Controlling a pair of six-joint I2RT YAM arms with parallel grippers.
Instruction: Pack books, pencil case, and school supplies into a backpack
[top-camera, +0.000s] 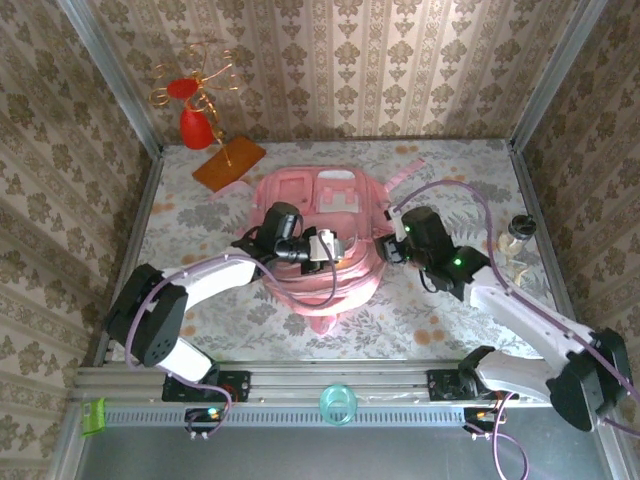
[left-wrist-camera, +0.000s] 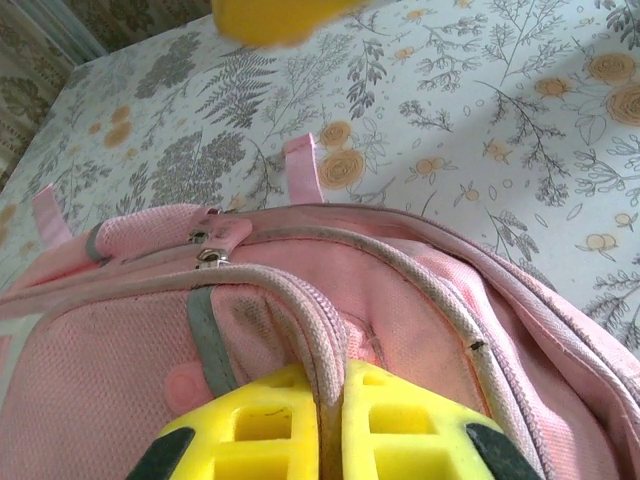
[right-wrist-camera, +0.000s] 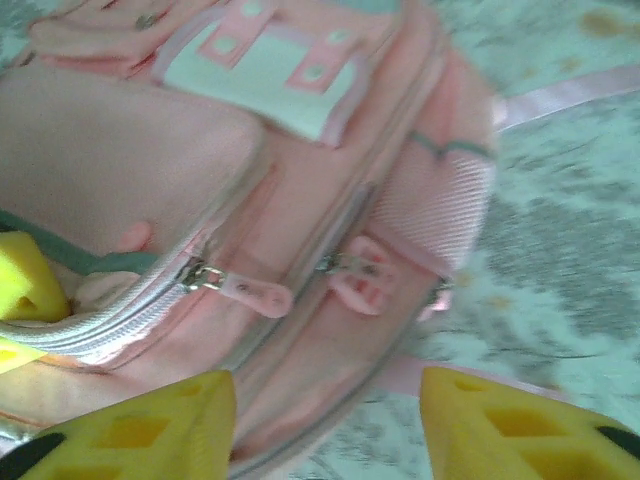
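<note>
The pink backpack (top-camera: 320, 205) lies flat in the middle of the table, its pale patch facing up. My left gripper (top-camera: 325, 243) is shut on the backpack's corded zipper edge (left-wrist-camera: 318, 330), which is pinched between the yellow fingers (left-wrist-camera: 260, 420). My right gripper (right-wrist-camera: 325, 400) stands open at the backpack's right side (top-camera: 385, 250), just below two pink zipper pulls (right-wrist-camera: 255, 293) with nothing between its fingers. The backpack (right-wrist-camera: 130, 140) has its zips drawn together there. The books, pencil case and school supplies are out of view.
An orange-brown board with a gold wire stand and red ornaments (top-camera: 228, 163) sits at the back left. A small clear jar (top-camera: 517, 235) stands near the right wall. A teal ring (top-camera: 338, 403) rests on the front rail. Floral tablecloth (left-wrist-camera: 480, 120) surrounds the backpack.
</note>
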